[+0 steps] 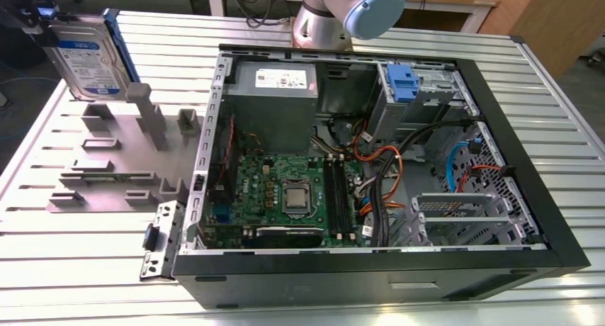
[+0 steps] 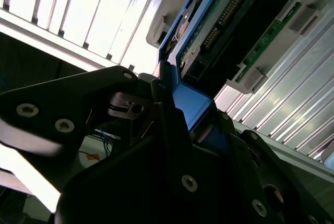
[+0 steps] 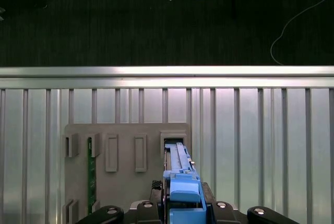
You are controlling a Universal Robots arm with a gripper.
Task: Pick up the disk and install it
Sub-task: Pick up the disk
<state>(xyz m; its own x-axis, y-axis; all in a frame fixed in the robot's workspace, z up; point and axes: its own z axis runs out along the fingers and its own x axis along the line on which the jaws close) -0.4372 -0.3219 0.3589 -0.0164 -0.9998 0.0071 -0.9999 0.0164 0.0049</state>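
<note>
Exterior view: jaws grip the disk (image 1: 87, 60) by its top edge.

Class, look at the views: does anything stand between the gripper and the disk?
Nothing visible does. The gripper is shut on the disk, with its fingers on the blue rail.

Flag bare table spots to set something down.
Free: ribbed aluminium table nearer the exterior camera than the grey slotted plastic holder block; the strip at the exterior view's right of the open black computer case. Crowded: inside the case.
</note>
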